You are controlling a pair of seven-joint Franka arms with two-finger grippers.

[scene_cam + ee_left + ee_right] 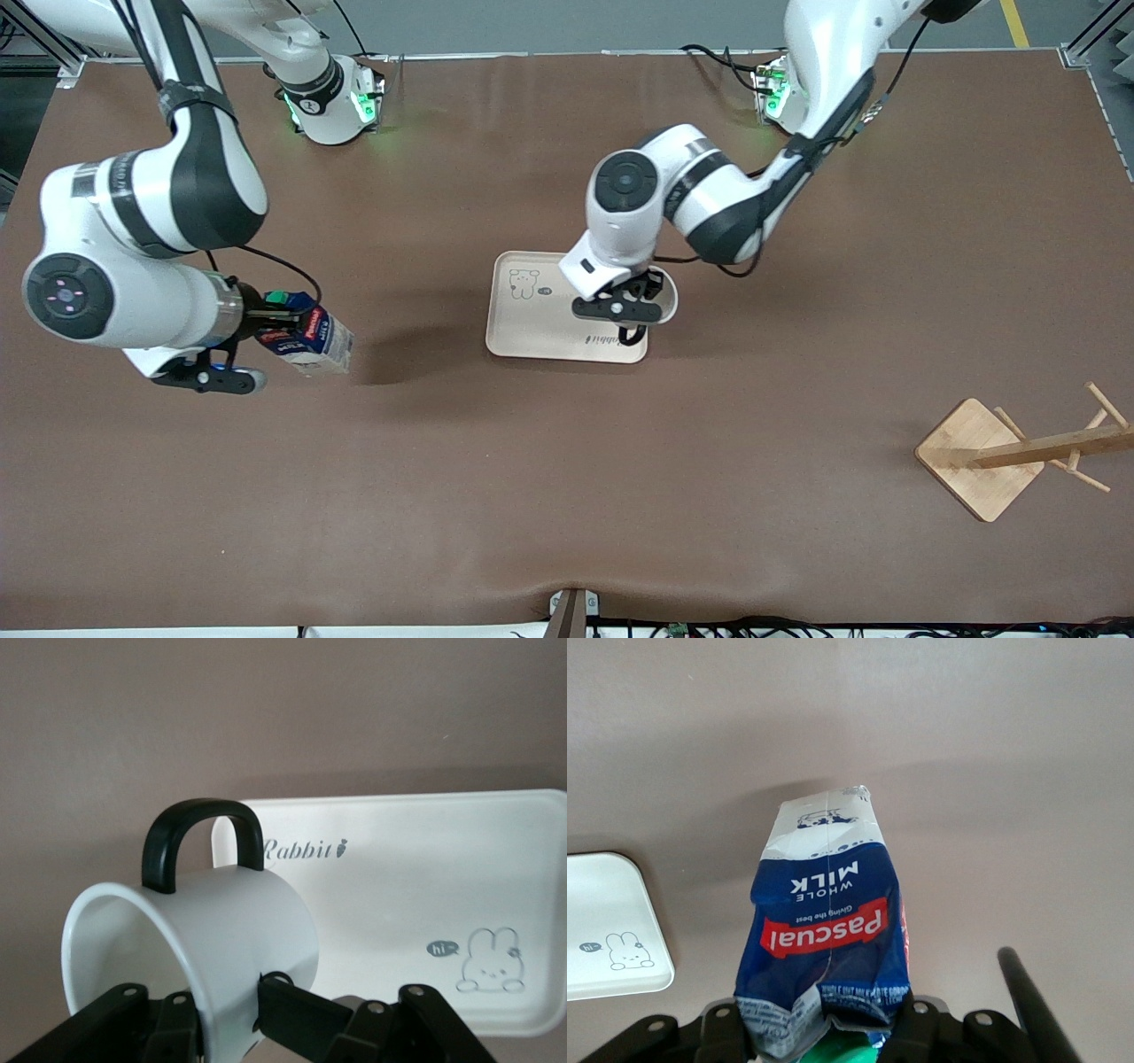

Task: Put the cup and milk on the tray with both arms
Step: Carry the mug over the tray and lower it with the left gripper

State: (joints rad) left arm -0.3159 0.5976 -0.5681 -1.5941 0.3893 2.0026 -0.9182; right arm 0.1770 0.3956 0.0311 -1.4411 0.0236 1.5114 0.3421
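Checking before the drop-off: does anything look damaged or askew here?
Yes. The milk, held by the right gripper over bare table, looks crumpled and dented near the grip. The cup, in the left gripper over the tray, is tilted, not upright. The wooden rack stands upright.

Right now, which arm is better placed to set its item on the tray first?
Left. The left claw holds the cup directly over the tray. The right claw holds the milk in the air over bare table toward the right arm's end.
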